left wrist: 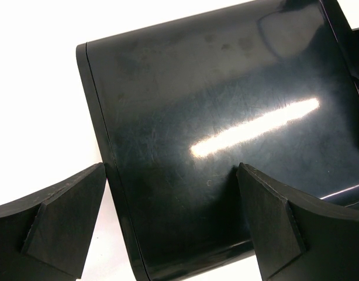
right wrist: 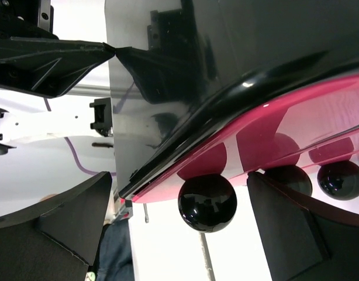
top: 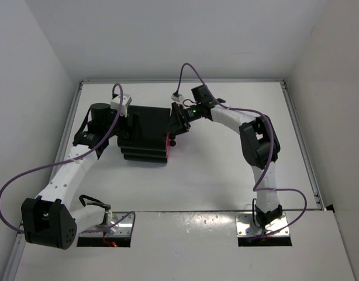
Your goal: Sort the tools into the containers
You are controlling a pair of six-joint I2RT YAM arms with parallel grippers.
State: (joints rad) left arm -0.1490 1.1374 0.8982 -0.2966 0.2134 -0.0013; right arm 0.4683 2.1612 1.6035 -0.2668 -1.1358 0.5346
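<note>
Sitting between right fingers (right wrist: 59, 231): drawer knob (right wrist: 207, 202)

Both my arms stretch forward and bend inward, my left gripper (top: 130, 124) and right gripper (top: 178, 120) near each other, each with jaws spread wide.

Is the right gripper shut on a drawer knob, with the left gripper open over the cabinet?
No: the right wrist view shows the right gripper open, its fingers apart either side of the knob, not touching it. The left gripper is indeed open over the cabinet.
</note>
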